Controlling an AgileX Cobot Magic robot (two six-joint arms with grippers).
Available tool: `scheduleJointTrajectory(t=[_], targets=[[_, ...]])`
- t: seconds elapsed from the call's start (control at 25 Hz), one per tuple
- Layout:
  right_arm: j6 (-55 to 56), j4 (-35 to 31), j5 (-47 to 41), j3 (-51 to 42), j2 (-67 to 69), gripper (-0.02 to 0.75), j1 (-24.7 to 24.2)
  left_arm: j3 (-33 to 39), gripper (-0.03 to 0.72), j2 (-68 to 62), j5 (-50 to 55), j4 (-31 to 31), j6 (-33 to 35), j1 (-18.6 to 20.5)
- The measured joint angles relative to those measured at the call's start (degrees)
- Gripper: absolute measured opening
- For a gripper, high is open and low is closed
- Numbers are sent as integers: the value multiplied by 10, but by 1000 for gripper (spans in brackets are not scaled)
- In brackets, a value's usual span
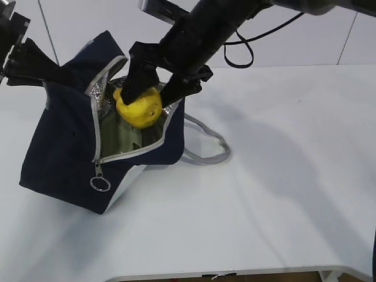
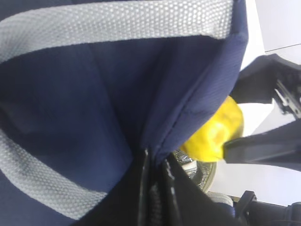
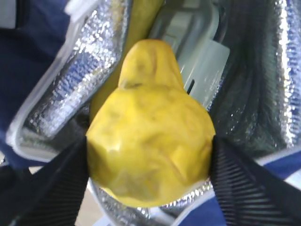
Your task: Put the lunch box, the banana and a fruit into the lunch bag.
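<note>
The navy lunch bag (image 1: 61,153) stands open at the left of the table, its silver lining showing. My right gripper (image 1: 147,97) is opening around the bumpy yellow fruit (image 1: 141,107) in the bag's mouth. The right wrist view shows the fruit (image 3: 150,146) between my black fingers (image 3: 244,179), above the lunch box's sage-green lid (image 3: 202,61) and the banana (image 3: 143,19), both inside the bag. The lid also shows in the exterior view (image 1: 120,138). My left gripper (image 1: 44,73) is shut on the bag's navy fabric (image 2: 117,94) at its far left rim, as the left wrist view (image 2: 153,160) shows.
A grey webbing handle (image 1: 205,147) lies on the white table (image 1: 282,194) right of the bag. The ring zipper pull (image 1: 100,184) hangs at the bag's front corner. A black cable (image 1: 241,56) loops behind the right arm.
</note>
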State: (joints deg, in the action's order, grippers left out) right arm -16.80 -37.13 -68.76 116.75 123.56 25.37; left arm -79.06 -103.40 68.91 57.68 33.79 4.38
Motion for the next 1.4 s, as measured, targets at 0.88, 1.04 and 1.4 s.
scheduleJointTrajectory(t=[0.88, 1.04, 1.4], targets=[[94, 312, -26, 132, 2, 592, 2, 0, -2, 0, 0, -6, 0, 0], [105, 328, -27, 134, 10, 576, 2, 0, -2, 0, 0, -11, 0, 0], [109, 329, -27, 135, 49, 571, 2, 0, -2, 0, 0, -12, 0, 0]])
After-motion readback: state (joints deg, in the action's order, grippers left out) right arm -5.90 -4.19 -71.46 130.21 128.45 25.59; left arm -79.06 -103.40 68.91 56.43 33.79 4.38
